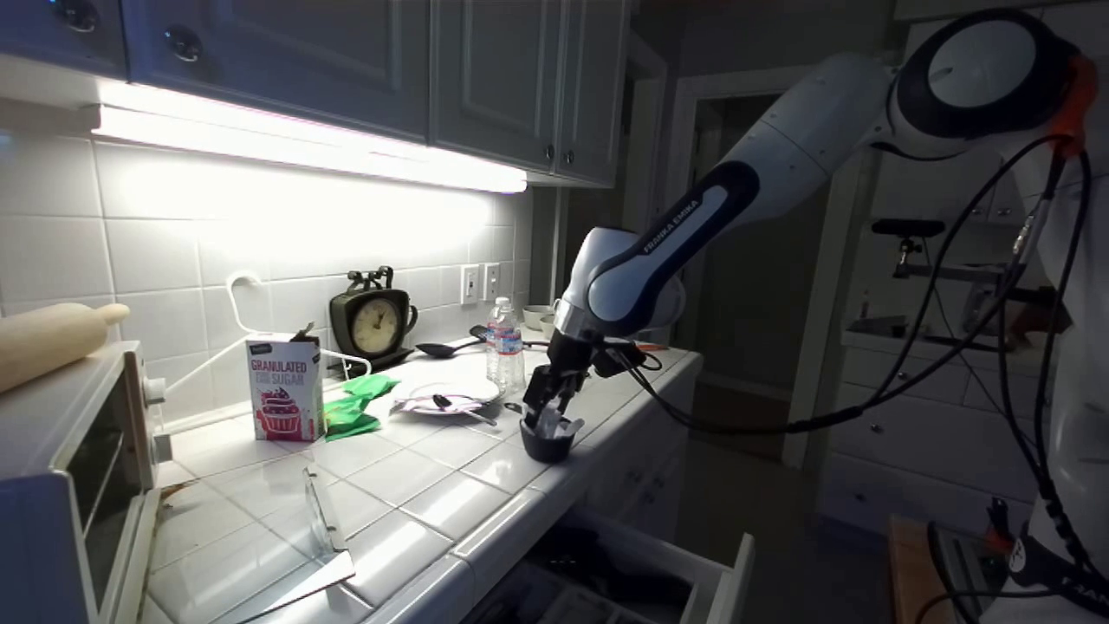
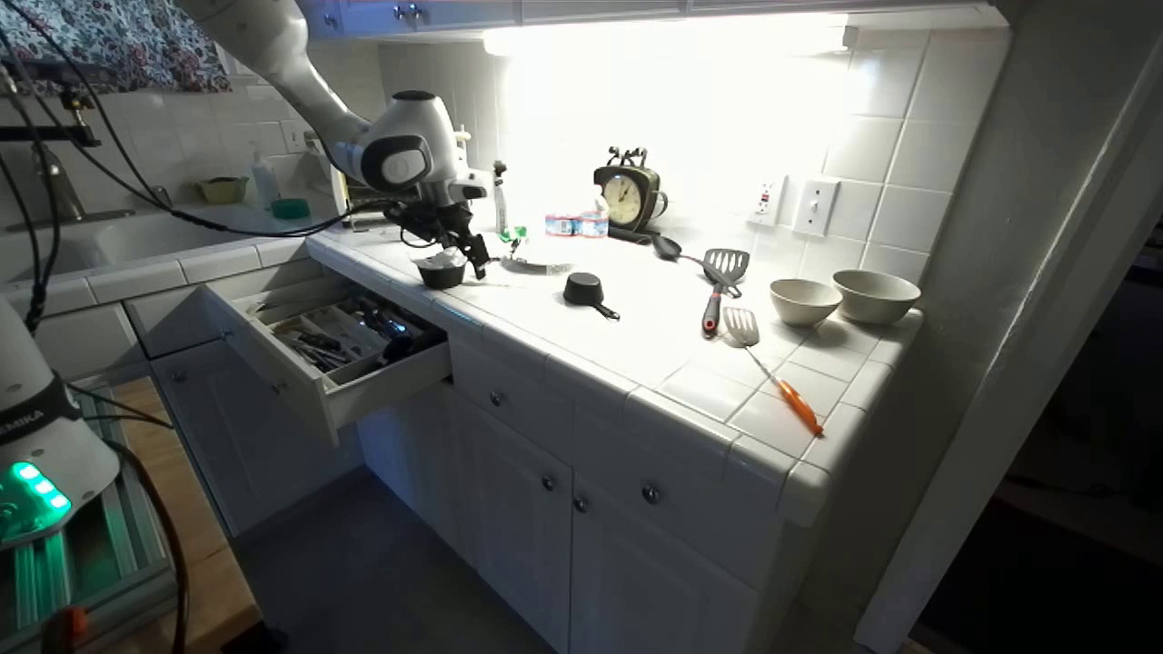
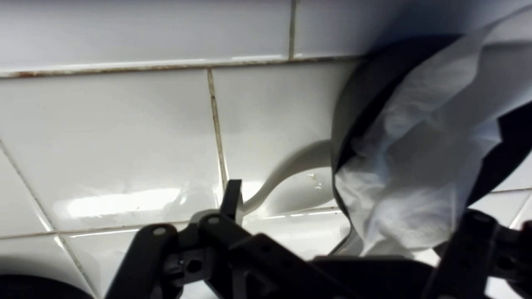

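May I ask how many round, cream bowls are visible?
2, side by side: one bowl near the orange-handled metal spatula, another bowl farther from it; more may be hidden.

In the wrist view, the right edge cuts off the black cup (image 3: 351, 104) and the crumpled white sheet (image 3: 428, 162) in it, perhaps paper. The sheet hides most of the cup's inside, and the gripper (image 3: 353, 209) covers part of its lower rim. A dark shape (image 3: 37, 287) is cropped at the lower-left corner. In an exterior view, the left edge crops the rolling pin (image 1: 52, 342) and the toaster oven (image 1: 69, 425), and lettering on the front bottle (image 1: 510, 368) is too small to read. In an exterior view, utensils (image 2: 318, 347) in the drawer (image 2: 391, 392) blur together.
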Controlling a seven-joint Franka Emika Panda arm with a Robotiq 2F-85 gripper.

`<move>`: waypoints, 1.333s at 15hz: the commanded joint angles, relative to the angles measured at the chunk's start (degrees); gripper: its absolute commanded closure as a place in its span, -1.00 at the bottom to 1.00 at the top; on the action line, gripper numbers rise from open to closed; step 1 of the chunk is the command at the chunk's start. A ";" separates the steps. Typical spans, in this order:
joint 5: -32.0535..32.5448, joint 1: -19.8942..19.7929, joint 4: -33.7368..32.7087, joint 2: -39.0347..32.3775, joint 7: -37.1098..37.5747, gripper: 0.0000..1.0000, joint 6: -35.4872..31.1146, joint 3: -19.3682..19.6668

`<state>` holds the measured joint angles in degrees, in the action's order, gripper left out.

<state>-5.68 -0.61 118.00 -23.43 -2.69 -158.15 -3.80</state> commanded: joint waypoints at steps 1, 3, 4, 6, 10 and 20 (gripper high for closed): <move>-1.31 0.02 0.12 0.04 1.32 -1.00 -2.64 -0.55; -1.98 -0.25 0.11 0.24 1.35 -1.00 -3.20 -1.01; -2.64 -0.53 -0.01 0.36 1.24 -1.00 -3.06 -1.42; -4.32 -1.23 -0.35 0.53 0.81 -1.00 -2.15 -2.35; -7.82 -2.55 -0.77 1.00 -0.06 -1.00 -1.46 -4.03; -12.24 -5.51 -1.61 2.79 -4.15 -1.00 3.64 -6.28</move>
<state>-13.36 -3.56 116.77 -22.17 -2.95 -156.65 -7.52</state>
